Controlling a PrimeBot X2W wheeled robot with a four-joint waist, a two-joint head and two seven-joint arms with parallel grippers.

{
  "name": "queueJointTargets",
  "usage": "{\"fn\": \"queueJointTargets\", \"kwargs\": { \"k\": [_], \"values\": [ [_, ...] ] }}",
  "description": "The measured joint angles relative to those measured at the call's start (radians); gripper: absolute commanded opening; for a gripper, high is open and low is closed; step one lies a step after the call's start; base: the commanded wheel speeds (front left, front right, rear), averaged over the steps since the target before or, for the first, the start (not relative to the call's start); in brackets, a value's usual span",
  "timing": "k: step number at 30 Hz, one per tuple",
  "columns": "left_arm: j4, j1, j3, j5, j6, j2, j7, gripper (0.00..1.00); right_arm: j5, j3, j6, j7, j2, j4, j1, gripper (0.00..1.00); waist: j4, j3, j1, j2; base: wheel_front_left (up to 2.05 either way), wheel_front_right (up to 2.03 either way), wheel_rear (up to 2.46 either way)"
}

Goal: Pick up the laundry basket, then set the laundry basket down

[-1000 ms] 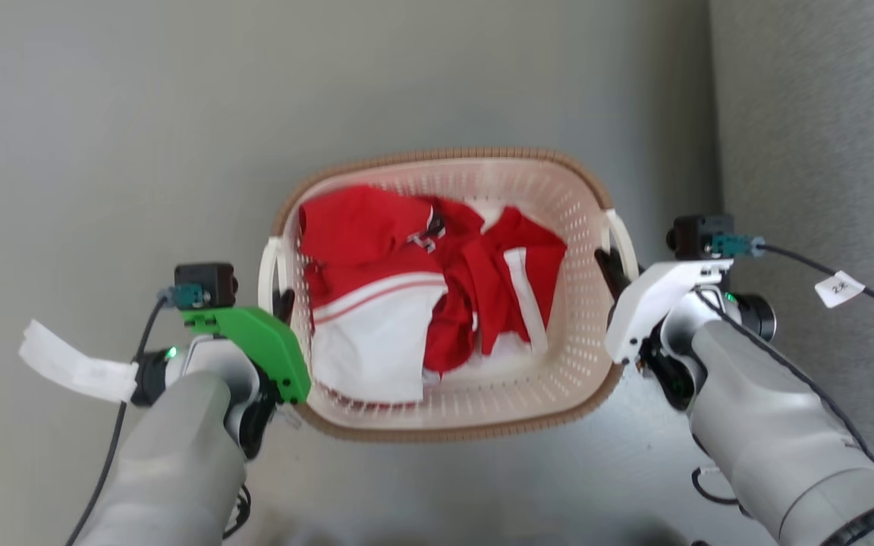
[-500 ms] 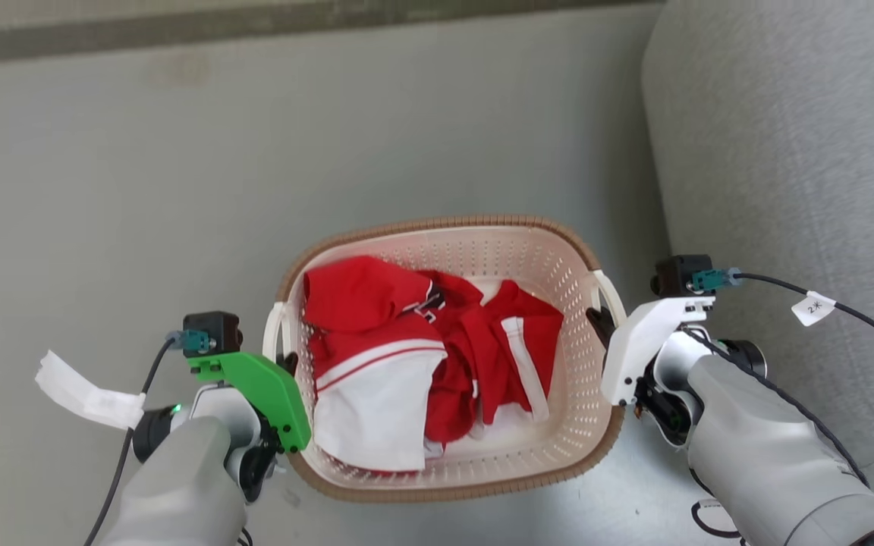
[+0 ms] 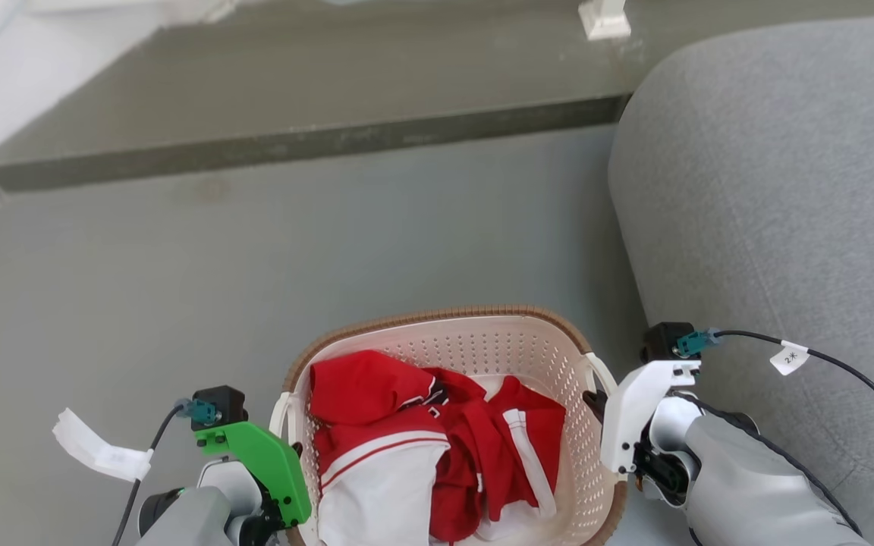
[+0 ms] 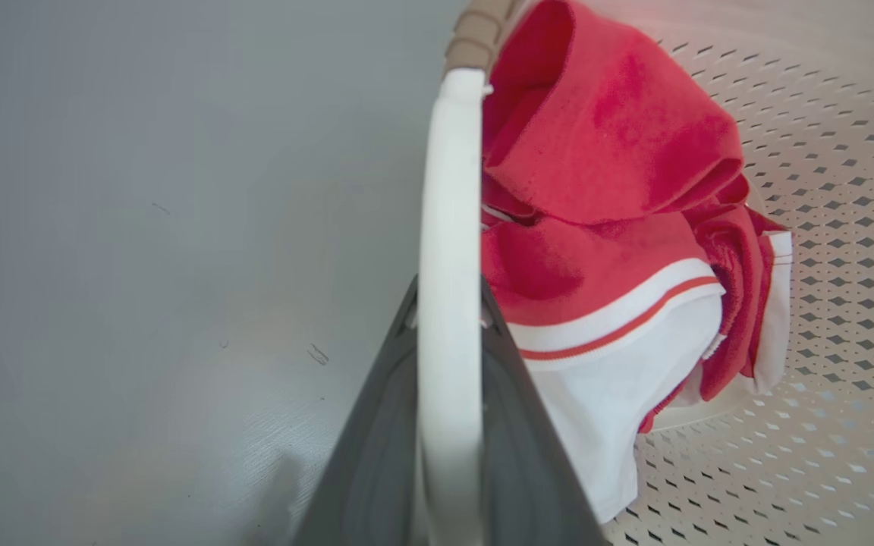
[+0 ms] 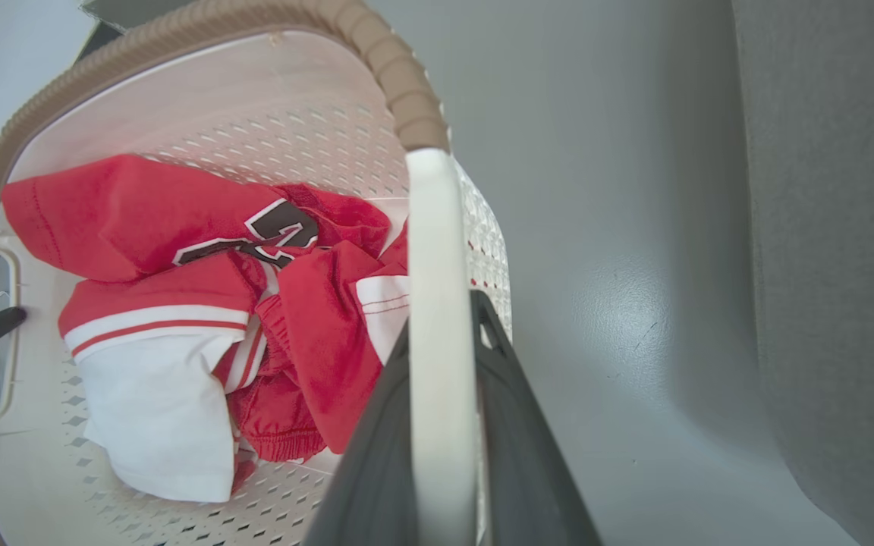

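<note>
The laundry basket (image 3: 437,315), cream perforated plastic with a brown woven-look rim, sits low in the head view between my two arms, with red and white clothes (image 3: 407,447) heaped inside. My left gripper (image 3: 285,432), under its green cover, is shut on the basket's left white handle (image 4: 448,189). In the left wrist view, my left gripper (image 4: 448,296) has dark fingers either side of that handle. My right gripper (image 3: 596,400) is shut on the right handle (image 5: 437,250). The right wrist view has my right gripper (image 5: 443,318) straddling it.
A grey sofa (image 3: 771,189) stands close along the right side of the basket. A dark raised ledge (image 3: 293,144) crosses the far floor, with a white furniture foot (image 3: 604,19) on it. Grey floor (image 3: 141,288) spreads ahead and to the left.
The whole head picture has slid down, so the camera has moved; the ledge and more of the sofa have come into sight. Both grippers keep their hold on the handles.
</note>
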Motion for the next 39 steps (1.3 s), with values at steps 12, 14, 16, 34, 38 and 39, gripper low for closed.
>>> {"fn": "queueJointTargets", "kwargs": {
  "k": [12,14,16,34,38,39],
  "values": [
    [0.000,0.001,0.000,-0.021,-0.001,0.000,0.021,0.00,0.020,0.020,0.000,0.026,-0.001,-0.001,-0.005,0.00,-0.010,-0.064,0.0000,0.0000,0.00,0.00,0.00],
    [0.000,0.001,0.000,-0.023,-0.001,0.000,0.022,0.00,0.025,0.021,0.000,0.027,-0.001,-0.001,-0.006,0.00,-0.010,-0.061,0.0000,0.0000,0.00,0.00,0.00],
    [0.001,0.000,0.000,-0.027,-0.001,0.000,0.029,0.00,0.027,0.023,0.000,0.028,-0.001,-0.001,-0.007,0.00,-0.010,-0.059,0.0000,0.0000,0.00,0.00,0.00],
    [0.004,-0.014,-0.007,-0.038,-0.001,0.003,0.029,0.00,0.053,0.041,0.000,0.027,-0.002,0.005,-0.031,0.00,-0.013,-0.038,0.0001,0.0000,0.00,0.00,0.00],
    [0.004,-0.018,-0.009,-0.038,-0.001,0.003,0.027,0.00,0.055,0.046,0.000,0.026,-0.001,0.007,-0.035,0.00,-0.013,-0.031,0.0000,0.0000,0.00,0.00,0.00],
    [0.004,-0.020,-0.009,-0.039,-0.001,0.004,0.027,0.00,0.058,0.046,0.000,0.024,-0.002,0.007,-0.037,0.00,-0.013,-0.028,0.0000,0.0000,0.00,0.00,0.00]
  ]
}}
